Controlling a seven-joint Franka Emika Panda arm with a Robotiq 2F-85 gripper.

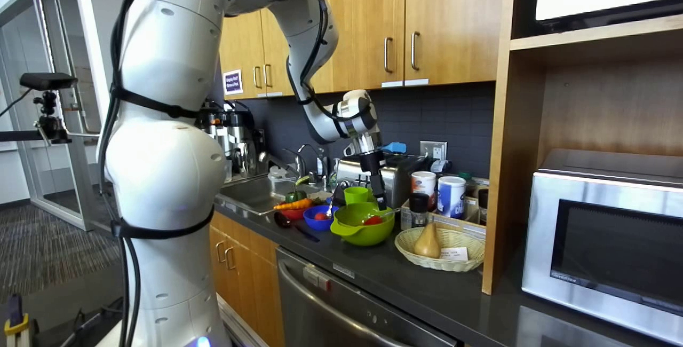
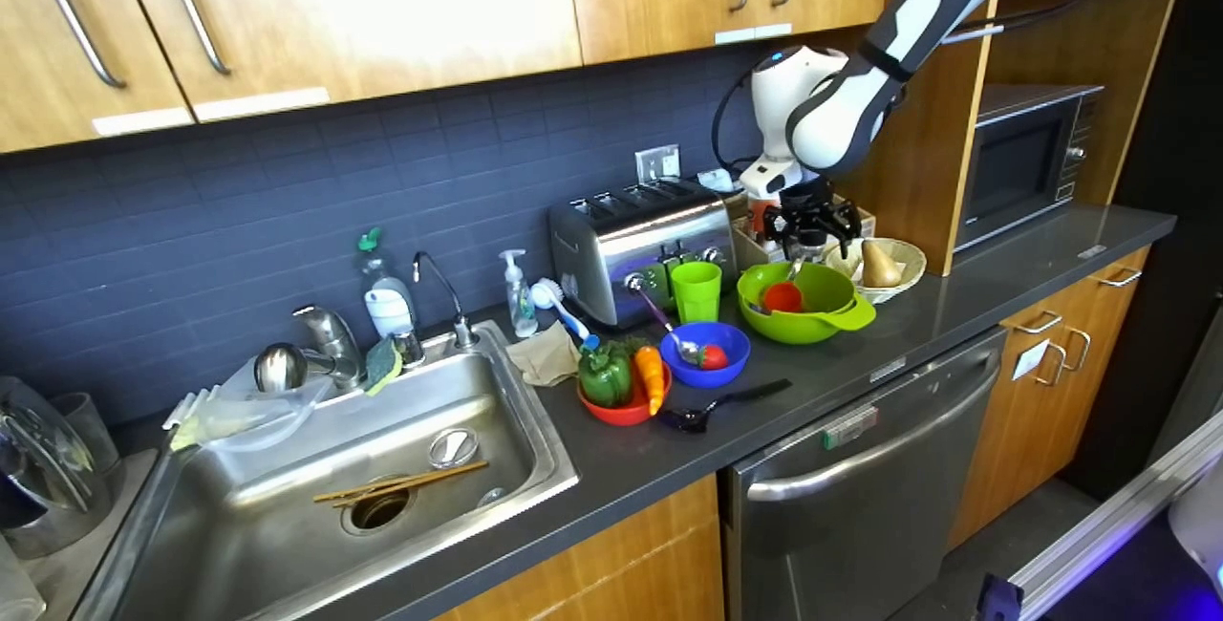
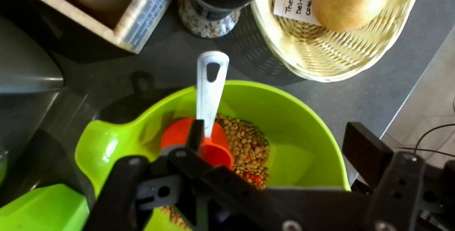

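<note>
The red scoop (image 3: 177,130) is already in the green bowl (image 3: 298,160) with small brown beans (image 3: 250,140), not lifted.
The arm (image 2: 841,136) bends down, and its gripper (image 2: 815,246) hangs over the bowl, fingers (image 3: 368,151) wide apart and empty. One finger looks close to the scoop; whether they touch is hard to tell.

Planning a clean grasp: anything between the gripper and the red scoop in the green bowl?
Nothing visible stands between the open gripper and the red scoop; its pale handle sticks out of the green bowl.

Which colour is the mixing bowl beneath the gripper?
The mixing bowl is lime green, clearest in the wrist view.
</note>
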